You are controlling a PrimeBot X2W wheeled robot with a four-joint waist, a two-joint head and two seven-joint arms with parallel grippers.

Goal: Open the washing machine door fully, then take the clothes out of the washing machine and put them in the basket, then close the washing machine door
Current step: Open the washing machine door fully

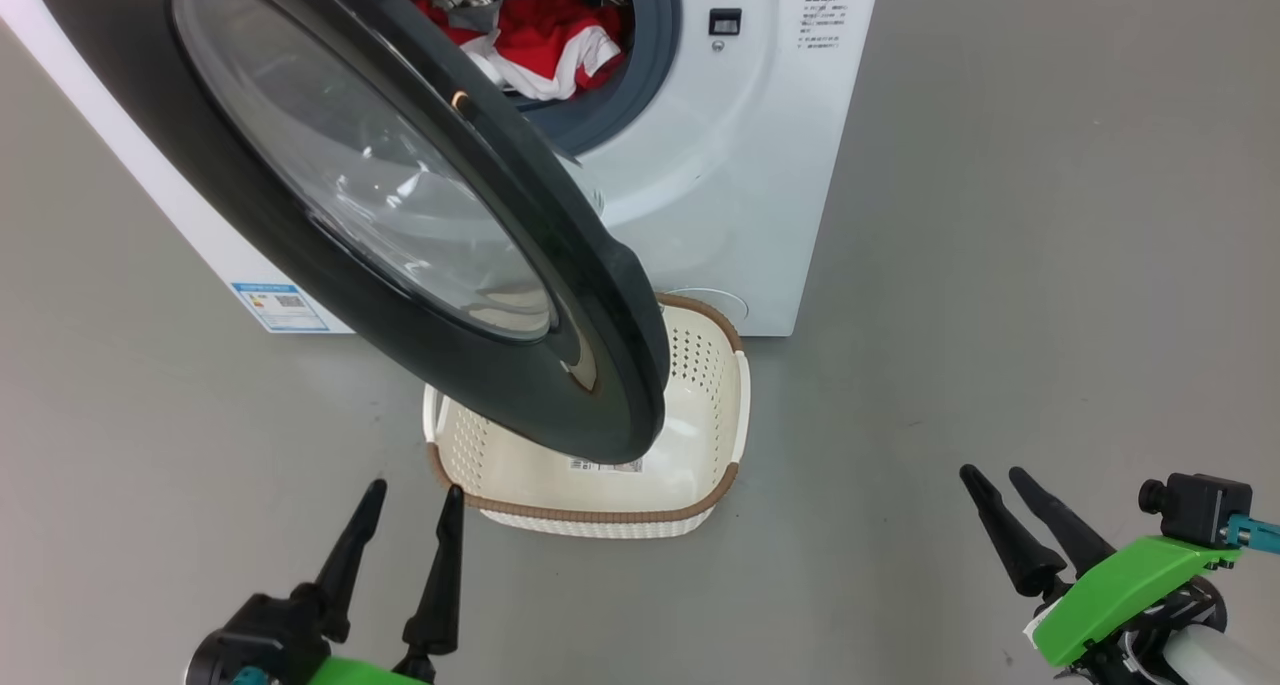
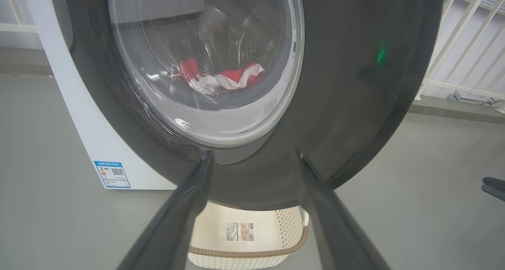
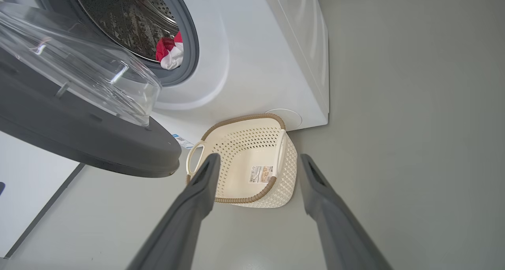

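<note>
Left gripper (image 1: 416,487) hovering just left of the basket (image 1: 600,513), fingers spread wide, empty. Washing machine door (image 1: 600,345) standing partly open, overhanging the basket. Clothes (image 1: 545,40) lying in the washing machine (image 1: 720,195) behind the basket. Right gripper (image 1: 990,471) hovering well right of the basket, spread wide, empty. Risk: the overhanging door is shielding the basket, so clothes may be dropping onto the floor.

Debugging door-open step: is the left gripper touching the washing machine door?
Apart. Head view shows floor between the left gripper and the washing machine door.
</note>
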